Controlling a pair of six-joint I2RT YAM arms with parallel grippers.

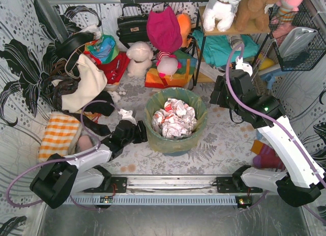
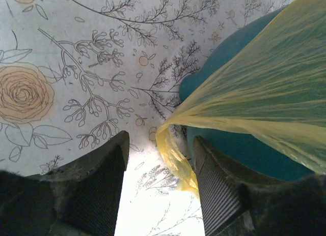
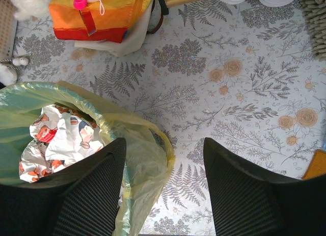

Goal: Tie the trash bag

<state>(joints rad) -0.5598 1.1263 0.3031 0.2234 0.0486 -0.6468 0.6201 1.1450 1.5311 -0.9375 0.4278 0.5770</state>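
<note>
1. The trash bag [image 2: 265, 88] is translucent yellow-green.
2. The bin [image 2: 254, 154] under it is teal-blue.
3. The crumpled paper [image 1: 174, 119] is white with red-orange print.
4. The bench [image 3: 244, 93] is pale grey, printed with grey ferns and peach roses.
5. The fingers [image 3: 86, 195] are black with cross-hatched faces.
6. The cloth [image 1: 60, 136] at far left looks orange-and-white checked, though it shows small.

Nothing readable for you in any view: no text, label, brand or number. The crumpled paper [image 1: 174, 119] in the trash bag [image 1: 151, 110] carries red-orange print, but you can't make out letters from the top or the right wrist view. The metal plate on the black handbag [image 1: 132, 25] is too small to read. The tablecloth [image 2: 76, 68] shows only a floral pattern.
</note>
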